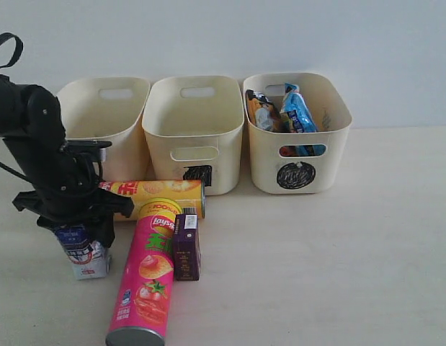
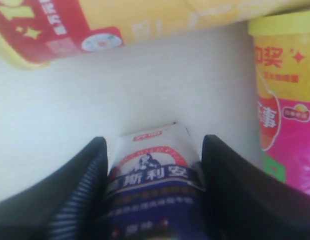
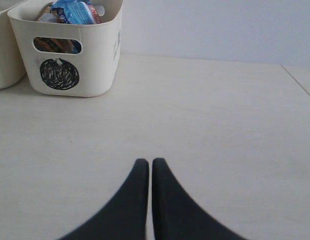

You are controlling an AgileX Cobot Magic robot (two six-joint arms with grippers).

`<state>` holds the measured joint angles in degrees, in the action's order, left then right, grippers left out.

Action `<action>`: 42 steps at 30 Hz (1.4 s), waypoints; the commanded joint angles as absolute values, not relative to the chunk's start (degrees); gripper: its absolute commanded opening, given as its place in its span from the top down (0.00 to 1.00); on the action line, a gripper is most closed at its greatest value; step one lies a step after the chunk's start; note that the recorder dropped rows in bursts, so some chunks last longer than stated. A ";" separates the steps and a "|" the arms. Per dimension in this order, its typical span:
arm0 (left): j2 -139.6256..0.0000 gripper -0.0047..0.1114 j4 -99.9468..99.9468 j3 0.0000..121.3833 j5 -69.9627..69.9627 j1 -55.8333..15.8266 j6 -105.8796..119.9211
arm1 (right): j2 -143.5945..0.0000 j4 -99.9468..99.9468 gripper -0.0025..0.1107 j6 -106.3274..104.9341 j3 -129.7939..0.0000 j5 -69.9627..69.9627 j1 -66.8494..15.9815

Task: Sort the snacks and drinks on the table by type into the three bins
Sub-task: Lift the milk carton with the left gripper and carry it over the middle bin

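We see white-and-blue carton (image 1: 86, 258) upright on table (image 1: 338, 252), near pink chip tube (image 1: 147, 281). Left gripper (image 2: 153, 140) straddles carton sides; it is pinching them. Right gripper (image 3: 150, 161) pressed together. We judge carton light, dentable: squeeze flat sides gently.

Soft even light, blurry left-wrist close-up

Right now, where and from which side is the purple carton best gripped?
Grip the purple carton by its top half, from above. It stands upright, and the pink tube lies close along one side, so pinching front and back faces is probably safest.
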<state>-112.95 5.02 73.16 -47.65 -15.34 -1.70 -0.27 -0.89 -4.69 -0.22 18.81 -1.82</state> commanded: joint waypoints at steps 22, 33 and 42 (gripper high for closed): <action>-95.36 0.92 9.35 88.10 -49.18 -15.59 16.10 | 0.00 -0.80 0.98 -4.96 0.00 18.45 -1.65; -108.80 0.92 29.62 102.89 -46.73 -15.59 33.20 | 0.00 -0.80 0.98 -4.96 0.00 18.45 -1.65; -120.49 0.92 33.15 113.04 -44.40 -15.59 38.31 | 0.00 -0.80 0.98 -4.96 0.00 18.45 -1.65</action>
<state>-117.89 31.57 109.96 -46.24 -15.34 36.59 -0.27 -0.89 -4.90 -0.22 18.81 -1.82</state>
